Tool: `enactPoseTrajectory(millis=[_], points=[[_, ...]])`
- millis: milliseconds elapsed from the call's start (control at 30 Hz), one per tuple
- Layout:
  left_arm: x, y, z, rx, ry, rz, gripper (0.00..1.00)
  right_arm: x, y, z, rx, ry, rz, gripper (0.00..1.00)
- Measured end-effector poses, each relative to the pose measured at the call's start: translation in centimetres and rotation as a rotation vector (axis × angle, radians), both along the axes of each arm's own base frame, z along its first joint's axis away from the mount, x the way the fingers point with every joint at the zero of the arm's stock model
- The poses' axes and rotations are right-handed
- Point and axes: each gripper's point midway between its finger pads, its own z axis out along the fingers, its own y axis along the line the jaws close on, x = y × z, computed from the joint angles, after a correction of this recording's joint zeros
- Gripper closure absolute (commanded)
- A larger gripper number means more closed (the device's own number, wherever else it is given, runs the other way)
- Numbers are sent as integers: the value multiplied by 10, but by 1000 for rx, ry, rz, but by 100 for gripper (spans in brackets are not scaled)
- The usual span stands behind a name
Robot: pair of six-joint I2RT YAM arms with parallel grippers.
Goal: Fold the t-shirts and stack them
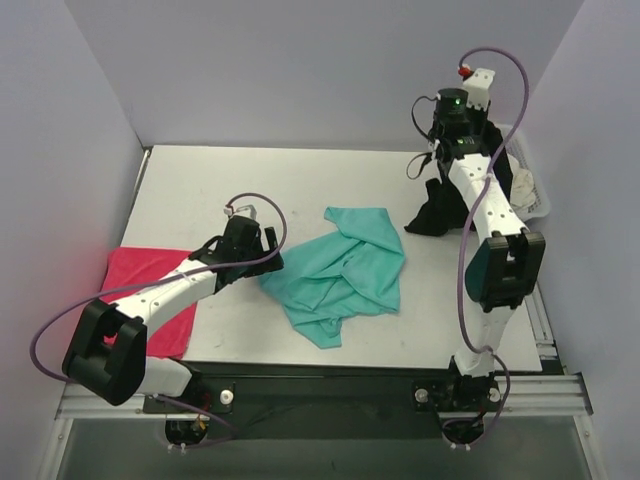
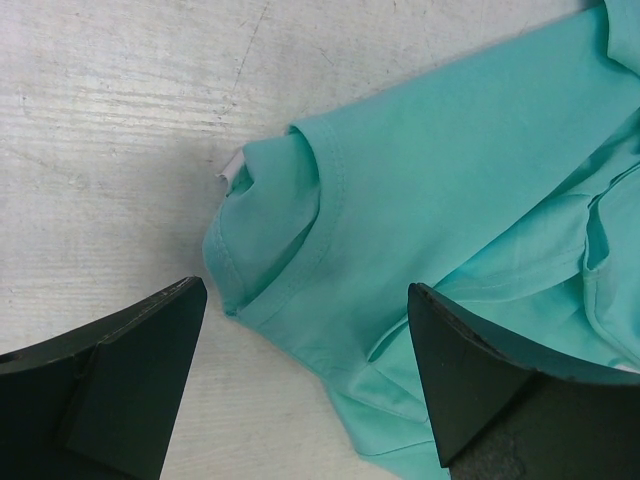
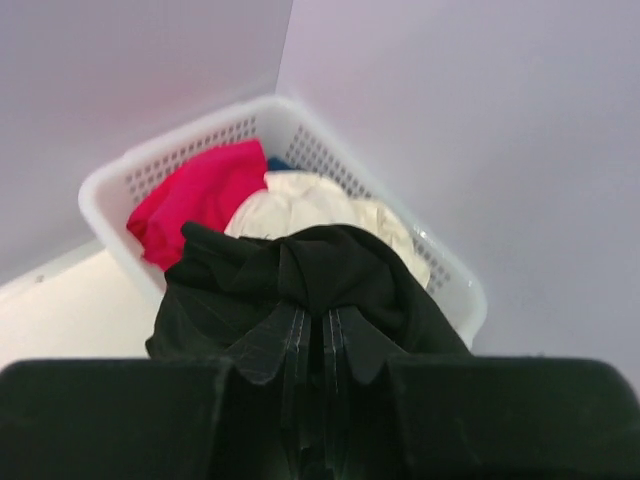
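While the pinkish-red t-shirt [image 1: 140,272] is lying flat by the table's [image 1: 250,180] left edge, most of the folding is waiting.
The teal-green t-shirt [image 1: 345,275] is sitting crumpled mid-table towards the near edge, and the left gripper [image 2: 305,310] is hovering over its hemmed left corner, spread wide and gripping nothing. By the far right corner the right gripper [image 3: 320,325] is pinching the black t-shirt [image 3: 300,265], jaws pressed together, above the white basket [image 3: 190,150], where more cloth is lying. One shirt looks done, and no stack is forming yet.

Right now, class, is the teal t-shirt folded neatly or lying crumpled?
Crumpled, not folded: the teal t-shirt lies in an uneven, creased heap, its hem bunched and layers overlapping irregularly.
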Motion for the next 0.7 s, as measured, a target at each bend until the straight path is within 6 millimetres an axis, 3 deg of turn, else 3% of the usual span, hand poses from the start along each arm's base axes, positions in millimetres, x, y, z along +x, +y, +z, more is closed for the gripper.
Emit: enactPoseTrajectory(millis=[100,233,500,600,700], points=[[-1,0,0,2,3,0,7,27,-8,21,-67,-49,-30,100],[-1,0,-2,4,7,-1,7,48,-15,68,-104,-166,-62,100],[-4,0,-18,25,55,-6,7,33,-39,150,-110,-383,-157,100],[-5,-2,-20,28,63,-12,7,23,-61,157,-119,-415,-237,100],[-6,-3,-22,25,70,-19,7,16,-79,152,-129,-403,-303,100]])
